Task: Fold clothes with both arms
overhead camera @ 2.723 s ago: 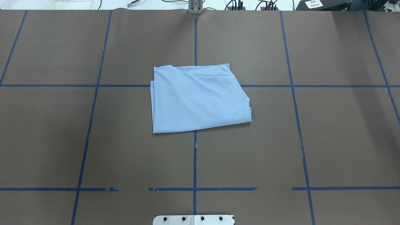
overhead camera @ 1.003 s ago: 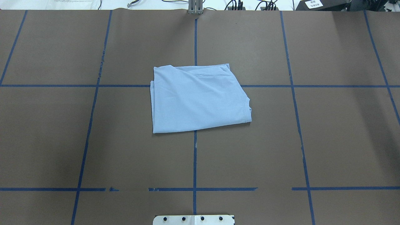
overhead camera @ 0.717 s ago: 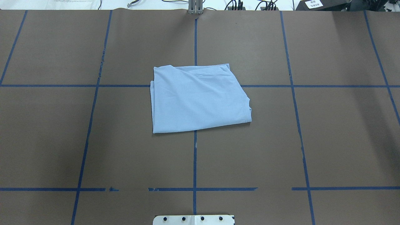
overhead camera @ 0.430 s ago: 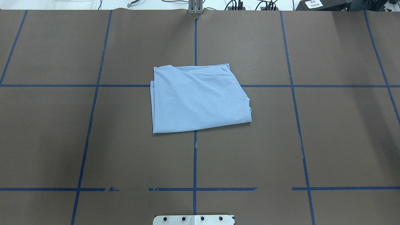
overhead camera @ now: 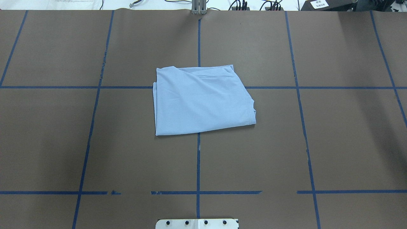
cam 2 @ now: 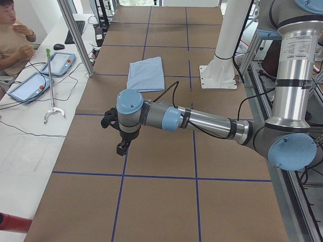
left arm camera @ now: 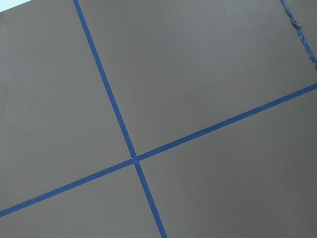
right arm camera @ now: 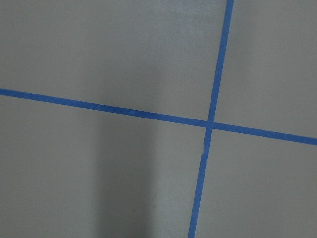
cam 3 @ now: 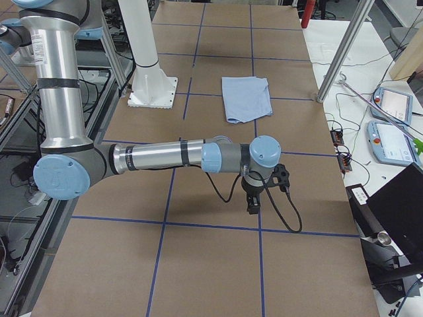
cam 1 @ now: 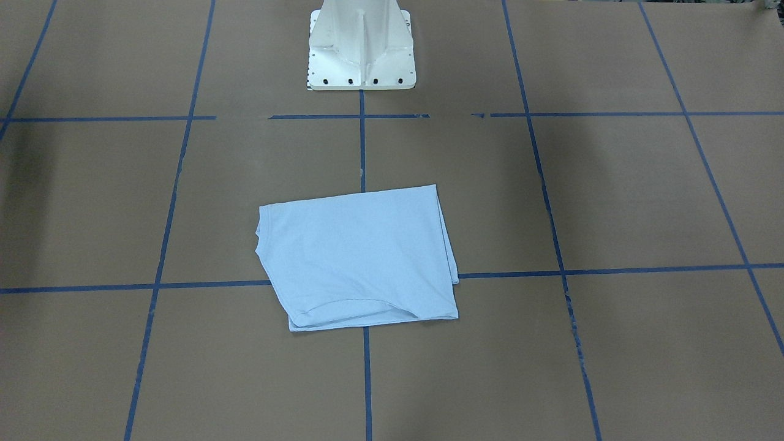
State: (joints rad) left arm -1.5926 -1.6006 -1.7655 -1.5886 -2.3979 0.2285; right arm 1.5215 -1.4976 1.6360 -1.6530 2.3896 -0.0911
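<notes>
One light blue short-sleeved T-shirt (overhead camera: 200,100), soft smooth knit with faint creases, lies folded into a rough four-sided slab, flat on the middle of the table (overhead camera: 349,143). It sits over a crossing of the blue tape lines; a curved stitched seam shows near its edge far from the robot. The table top is matte brown paper, marked into big squares by a grid of narrow blue tape (overhead camera: 297,57), torn in a few spots. One white metal pedestal base (cam 1: 361,43), ribbed with a bolted flat plate, stands at the robot's edge on the centre line. There are two silver-grey tubular arms with pale blue joint caps. The left arm (cam 2: 202,120) stretches low over the table's left end, its black two-fingered left claw (cam 2: 122,147) pointing down, well apart from the shirt. The right arm (cam 3: 165,156) does the same at the right end, right claw (cam 3: 253,203) down with a black cable looping off the wrist. Both claws show only in the side views, so I cannot tell whether they are wide or narrow. Each wrist view shows brown paper and one tape crossing. Beside the table sit two blue-edged tablet-like pendants (cam 2: 60,63), one thin grabber stick (cam 2: 50,85) and a seated person (cam 2: 12,35).
</notes>
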